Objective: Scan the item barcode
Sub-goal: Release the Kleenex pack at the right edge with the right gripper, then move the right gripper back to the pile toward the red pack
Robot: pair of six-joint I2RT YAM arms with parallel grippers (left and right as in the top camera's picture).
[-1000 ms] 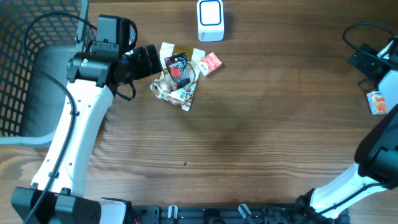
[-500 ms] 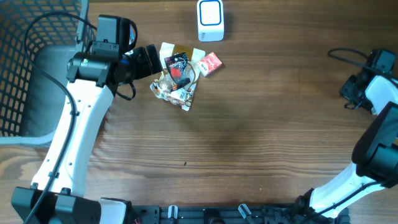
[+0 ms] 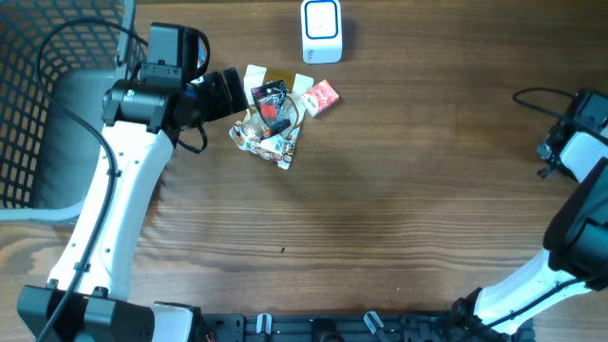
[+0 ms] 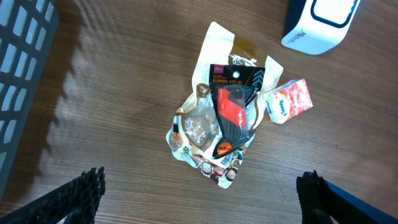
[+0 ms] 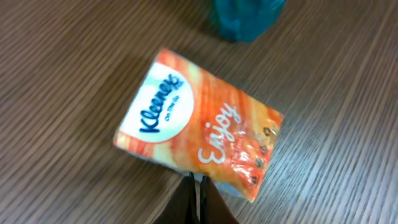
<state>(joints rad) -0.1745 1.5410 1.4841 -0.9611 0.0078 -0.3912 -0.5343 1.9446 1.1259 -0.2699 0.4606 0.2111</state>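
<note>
— Right arm has swung back to the edge; its end effector (image 5: 194, 186) is pressed together now.
— And the Kleenex pack (image 5: 199, 146)?
— Only the right wrist shows it, flat on the desk (image 5: 74, 68); overhead, the arm hides it; left end effector (image 4: 200, 179) spread over the pile (image 4: 221, 124); basket (image 3: 28, 57) contents unclear.

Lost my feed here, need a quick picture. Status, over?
Left gripper open, above the pile of small packets. Right gripper shut, tips at the edge of the orange Kleenex tissue pack, which lies flat. White box-shaped scanner beyond the pile, nothing covering it.
</note>
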